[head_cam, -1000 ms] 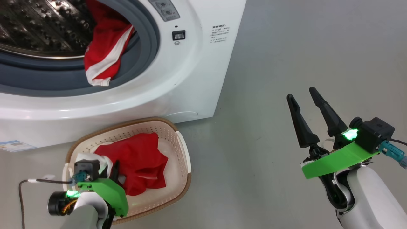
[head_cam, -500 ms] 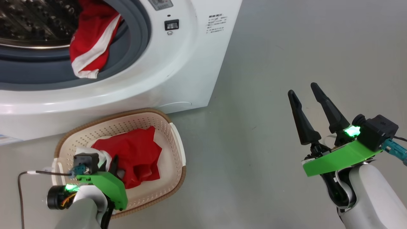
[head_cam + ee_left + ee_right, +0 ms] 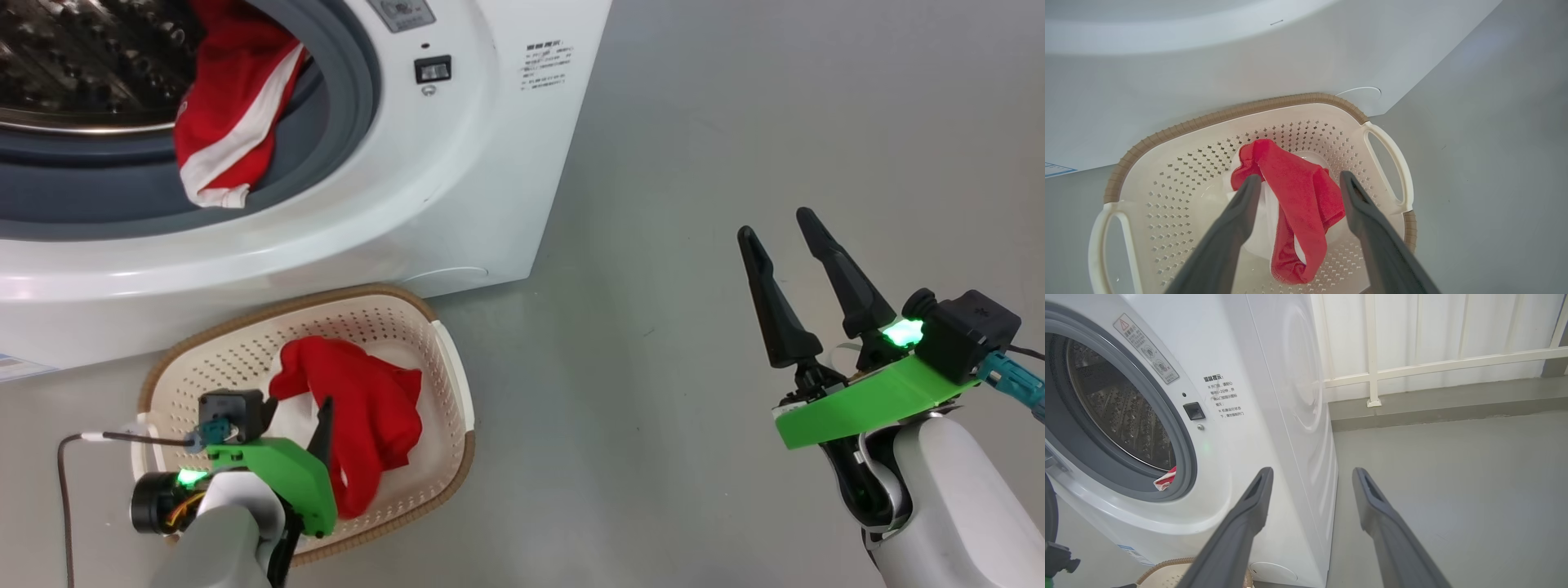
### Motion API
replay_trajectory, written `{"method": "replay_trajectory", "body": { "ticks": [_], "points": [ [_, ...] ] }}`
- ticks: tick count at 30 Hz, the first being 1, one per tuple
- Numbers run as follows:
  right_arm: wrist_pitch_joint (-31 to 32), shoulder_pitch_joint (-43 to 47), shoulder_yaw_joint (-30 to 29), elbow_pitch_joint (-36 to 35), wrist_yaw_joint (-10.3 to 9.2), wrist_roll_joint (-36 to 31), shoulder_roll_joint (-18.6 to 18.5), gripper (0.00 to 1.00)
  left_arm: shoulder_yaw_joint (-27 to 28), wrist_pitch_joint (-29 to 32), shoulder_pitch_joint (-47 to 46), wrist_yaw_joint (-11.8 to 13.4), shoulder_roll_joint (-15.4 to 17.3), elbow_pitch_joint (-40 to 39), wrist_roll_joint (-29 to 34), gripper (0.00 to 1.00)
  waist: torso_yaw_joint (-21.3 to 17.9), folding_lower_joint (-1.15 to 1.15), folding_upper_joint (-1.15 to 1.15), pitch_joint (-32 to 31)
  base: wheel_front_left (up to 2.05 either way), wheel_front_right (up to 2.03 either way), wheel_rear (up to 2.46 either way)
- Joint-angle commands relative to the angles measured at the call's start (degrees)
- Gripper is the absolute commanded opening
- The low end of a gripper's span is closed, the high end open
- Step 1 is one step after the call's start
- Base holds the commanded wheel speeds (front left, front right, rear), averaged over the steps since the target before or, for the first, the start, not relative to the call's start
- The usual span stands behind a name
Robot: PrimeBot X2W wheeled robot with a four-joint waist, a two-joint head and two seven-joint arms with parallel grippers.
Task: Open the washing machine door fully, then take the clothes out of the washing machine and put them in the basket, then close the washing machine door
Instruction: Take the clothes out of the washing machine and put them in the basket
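Lower left in the head view, my left gripper points down into the basket, fingers spread around the red garment lying there. Lower right, my right gripper hovers open, pointing up-frame; a second garment hangs from the washing machine.

Left tool jaws apart, pointing down; right tool jaws apart, held forward.
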Motion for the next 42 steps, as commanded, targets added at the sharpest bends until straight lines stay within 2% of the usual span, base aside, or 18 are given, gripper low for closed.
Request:
{"method": "replay_trajectory", "body": {
  "ticks": [1,17,25,42],
  "points": [
    [-0.3,-0.2,0.6,-1.0,0.09,-0.1,-0.1,1.00,1.2,-0.7,-0.2,-0.5,1.4,-1.1,-0.3,1.00,0.4,0.00,0.00,-0.5,0.00,0.00,0.00],
    [-0.3,1.3,0.8,-0.2,0.09,-0.1,0.5,1.00,0.4,-0.7,4.1,-0.6,2.9,-11.3,-1.4,1.00,3.3,0.00,0.00,-4.8,0.00,0.00,0.00],
    [-0.3,2.4,0.8,0.1,0.09,-0.1,0.6,1.00,3.1,-0.7,7.7,-0.3,4.2,-18.5,-0.4,1.00,4.6,0.00,0.00,-7.1,0.00,0.00,0.00],
    [-0.3,5.2,0.4,0.6,0.09,-0.1,0.3,1.00,8.8,-0.7,17.0,1.2,4.7,-37.0,2.8,1.00,6.6,0.00,0.00,-12.6,0.00,0.00,0.00]
  ]
}}
